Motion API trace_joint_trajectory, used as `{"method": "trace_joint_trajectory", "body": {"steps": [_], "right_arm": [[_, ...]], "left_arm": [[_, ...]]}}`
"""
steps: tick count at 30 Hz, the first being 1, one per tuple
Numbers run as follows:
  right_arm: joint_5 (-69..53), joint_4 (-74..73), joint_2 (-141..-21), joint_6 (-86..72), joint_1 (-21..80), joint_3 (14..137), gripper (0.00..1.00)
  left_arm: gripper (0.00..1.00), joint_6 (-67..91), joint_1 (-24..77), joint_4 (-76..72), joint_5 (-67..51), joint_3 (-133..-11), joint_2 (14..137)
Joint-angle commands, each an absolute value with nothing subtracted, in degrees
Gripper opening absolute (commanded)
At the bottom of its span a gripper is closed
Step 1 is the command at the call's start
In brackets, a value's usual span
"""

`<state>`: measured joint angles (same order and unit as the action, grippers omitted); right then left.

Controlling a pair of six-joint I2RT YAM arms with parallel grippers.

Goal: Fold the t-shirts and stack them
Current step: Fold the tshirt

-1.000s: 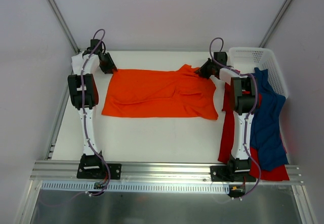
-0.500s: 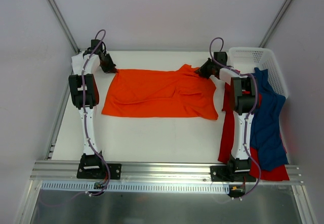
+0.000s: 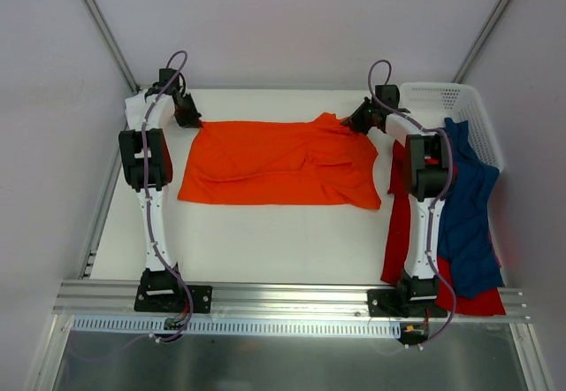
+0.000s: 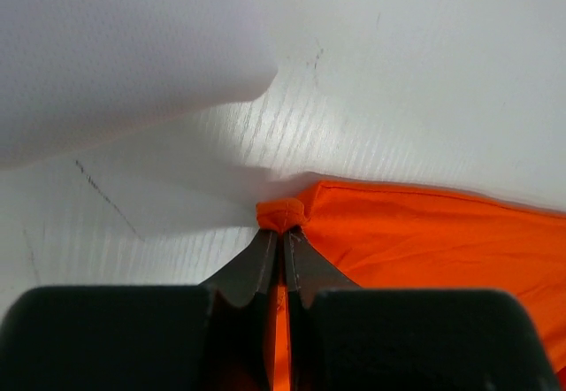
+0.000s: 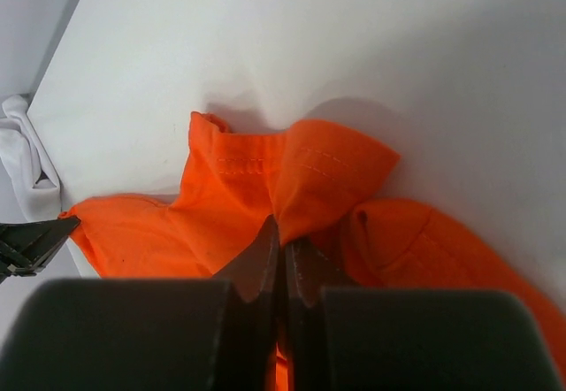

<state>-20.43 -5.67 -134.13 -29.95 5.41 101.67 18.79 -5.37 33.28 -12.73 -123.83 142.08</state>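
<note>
Far left corner: white t-shirt [image 3: 132, 105] bunched beside the left arm.

Left gripper [image 3: 192, 123] low over the table [image 3: 265, 241], jaws pinched tight on the far left corner of the orange t-shirt [image 3: 274, 163]. The wrist view shows a small nub of cloth poking past the fingertips.

Orange t-shirt spread across the far middle of the table, wrinkled toward its right side.

Right gripper [image 3: 355, 123] clamped on a bunched fold at the shirt's far right corner.

Right edge: red t-shirt [image 3: 398, 223] under the right arm. Dark blue t-shirt [image 3: 469, 218] lies over it, its far end lying inside the white basket [image 3: 442, 97] in the far right corner.
</note>
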Motion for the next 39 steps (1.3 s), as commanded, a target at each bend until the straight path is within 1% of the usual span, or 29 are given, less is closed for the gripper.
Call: {"method": "trace_joint_trajectory", "body": {"steps": [1,8,14,22,39], "right_arm": [[-20.74,-8.87,-127.10,-27.42,4.83,104.06,0.00],[-20.83,-11.51,-122.71,-25.23,5.36,102.57,0.00],[-18.72,-12.13,-116.73,-23.56,5.45,96.60,0.00],[-16.96,-13.09,-111.71,-22.33,5.45,90.45,0.00],[-15.64,-10.64,-101.69,-21.53,5.45,75.42,0.00]], "left_arm": [[0.00,18.01,-6.06,30.86,-10.98,-120.51,134.13],[0.00,19.07,-5.98,25.84,-10.46,-111.90,126.05],[0.00,20.56,-6.06,20.93,-9.49,-103.21,119.98],[0.00,24.17,-5.98,13.19,-9.49,-90.72,112.25],[0.00,26.72,-6.15,5.19,-2.29,-72.78,100.46]]}}
